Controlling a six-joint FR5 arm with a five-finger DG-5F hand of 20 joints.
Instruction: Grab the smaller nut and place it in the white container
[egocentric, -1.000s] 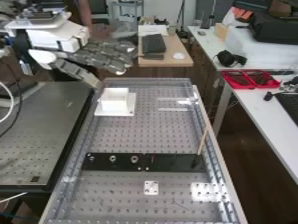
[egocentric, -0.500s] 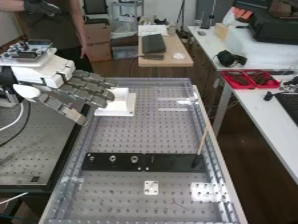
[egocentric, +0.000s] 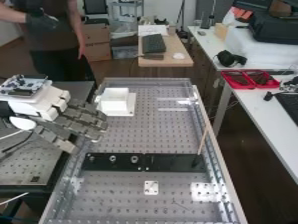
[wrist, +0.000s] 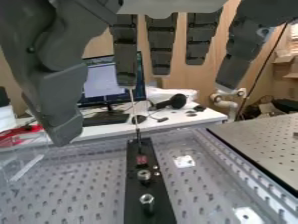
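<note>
In the high view the hand (egocentric: 81, 120) is open, fingers straight, over the left edge of the perforated bench, up and left of the bar. The smaller nut (egocentric: 91, 158) stands on the black bar (egocentric: 174, 162), with the larger nut (egocentric: 113, 158) and the bearing (egocentric: 134, 159) beside it. Farther up stands the white container (egocentric: 116, 102), just right of the fingertips. In the wrist view the open hand (wrist: 162, 47) hangs over the bench, nothing between thumb and fingers. Below it, round metal parts (wrist: 147, 201) stand on the bar (wrist: 136, 189).
A thin stick (egocentric: 203, 140) rises from the bar's far right end. A white plate (egocentric: 151, 188) lies on the bench below the bar. Dark perforated table (egocentric: 30, 170) at left; side table with red trays (egocentric: 249, 79) at right.
The hand has come down from the upper left, first toward the container and then lower beside it, fingers still straight. The container and the parts on the bar have stayed put.
</note>
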